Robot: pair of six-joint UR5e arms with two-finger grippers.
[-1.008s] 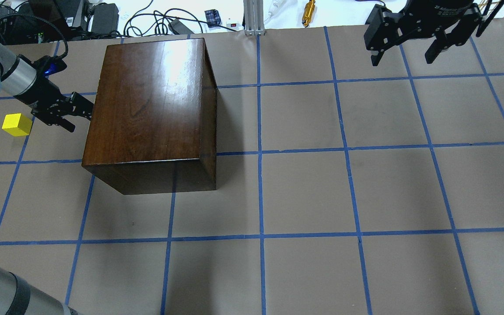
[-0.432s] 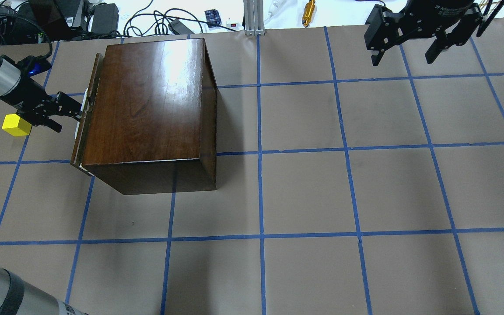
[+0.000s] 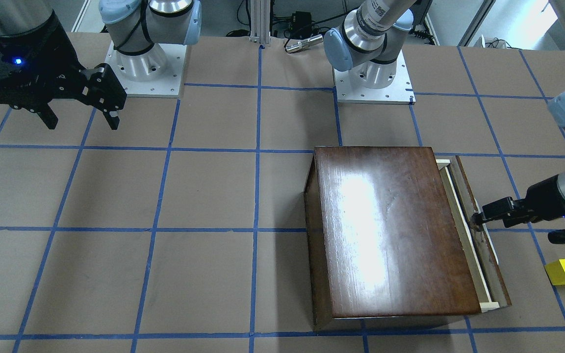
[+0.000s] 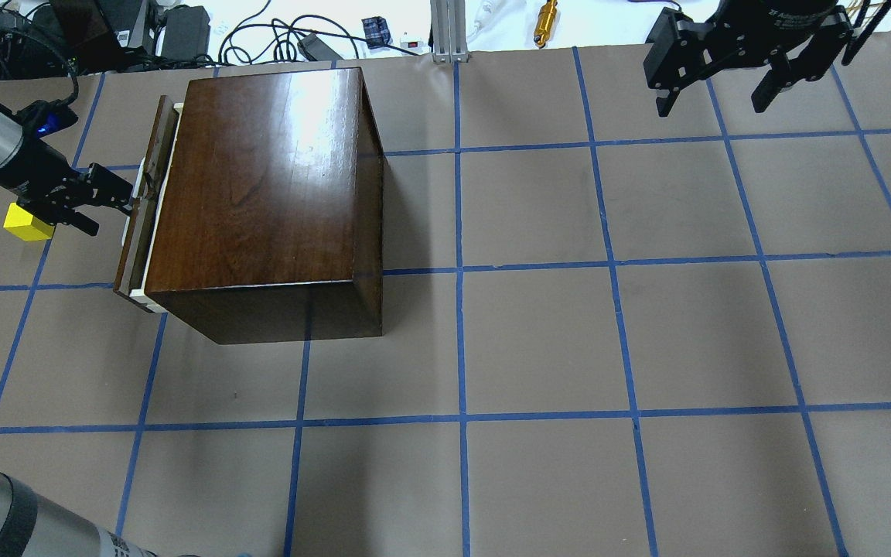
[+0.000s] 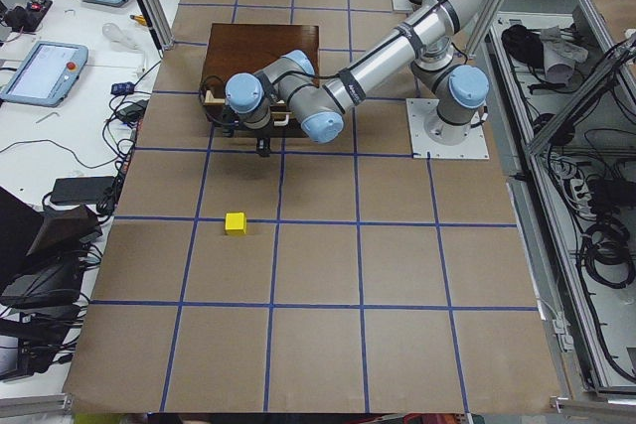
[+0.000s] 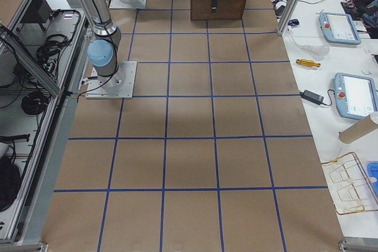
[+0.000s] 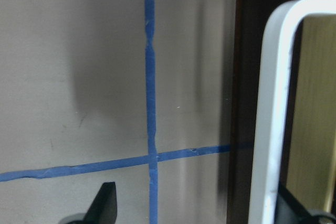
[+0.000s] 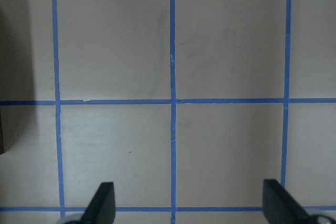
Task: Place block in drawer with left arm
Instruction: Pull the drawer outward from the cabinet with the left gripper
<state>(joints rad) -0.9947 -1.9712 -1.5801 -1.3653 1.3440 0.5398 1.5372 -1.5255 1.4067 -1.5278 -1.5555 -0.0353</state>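
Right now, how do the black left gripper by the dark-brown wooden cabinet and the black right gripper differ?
The left gripper has one finger at the white handle of the partly open drawer; the right gripper touches nothing. The left gripper is low beside the cabinet; the right gripper hangs high over bare table. Both are open.

Seen from overhead, the cabinet (image 4: 260,193) stands on the worktop (image 4: 569,348); the drawer (image 4: 136,247) juts at its nine o'clock, the left tool (image 4: 114,215) at its front, the block (image 4: 24,227) farther out.
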